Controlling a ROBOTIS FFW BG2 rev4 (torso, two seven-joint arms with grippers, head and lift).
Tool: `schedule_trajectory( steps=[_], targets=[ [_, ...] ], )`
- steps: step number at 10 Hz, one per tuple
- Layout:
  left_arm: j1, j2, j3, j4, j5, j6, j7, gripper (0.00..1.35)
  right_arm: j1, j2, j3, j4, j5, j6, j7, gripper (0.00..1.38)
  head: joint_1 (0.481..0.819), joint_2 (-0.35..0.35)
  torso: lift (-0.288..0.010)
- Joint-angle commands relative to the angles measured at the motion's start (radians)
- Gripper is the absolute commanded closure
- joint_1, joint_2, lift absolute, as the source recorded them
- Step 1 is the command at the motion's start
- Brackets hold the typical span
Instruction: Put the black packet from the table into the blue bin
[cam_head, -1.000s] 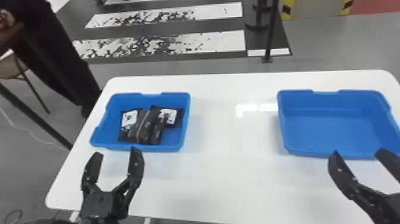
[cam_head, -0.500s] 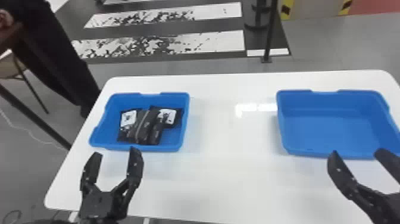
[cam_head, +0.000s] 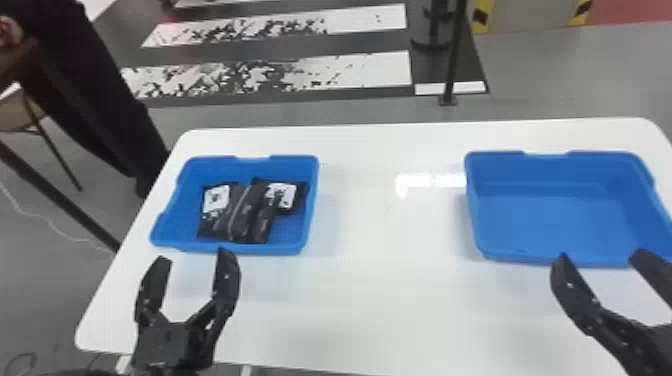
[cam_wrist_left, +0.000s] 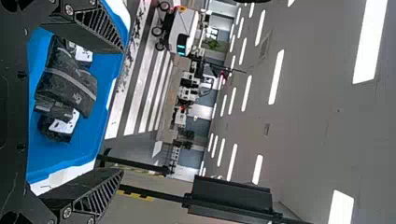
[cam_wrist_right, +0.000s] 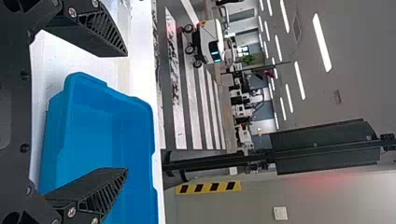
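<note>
Jaws wide — bin rims beyond

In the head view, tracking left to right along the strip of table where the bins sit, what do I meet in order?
Left blue bin with black packets in it → patch of glare on the white table → right blue bin.
</note>
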Motion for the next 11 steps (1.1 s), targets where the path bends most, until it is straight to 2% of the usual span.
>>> schedule_trajectory(
  steps=[1, 11],
  targets=[
    [0.0, 0.0, 0.0, 0.0, 0.001, 0.0, 0.0, 0.13, 0.001, 0.0, 0.0, 0.0, -0.002, 0.0, 0.0, 0.14, 0.695, 0.156, -0.11],
    [0.002, 0.0, 0.002, 0.0, 0.005, -0.008, 0.0, 0.13, 0.004, 0.0, 0.0, -0.005, 0.0, -0.003, 0.0, 0.14, 0.695, 0.159, -0.11]
  ],
)
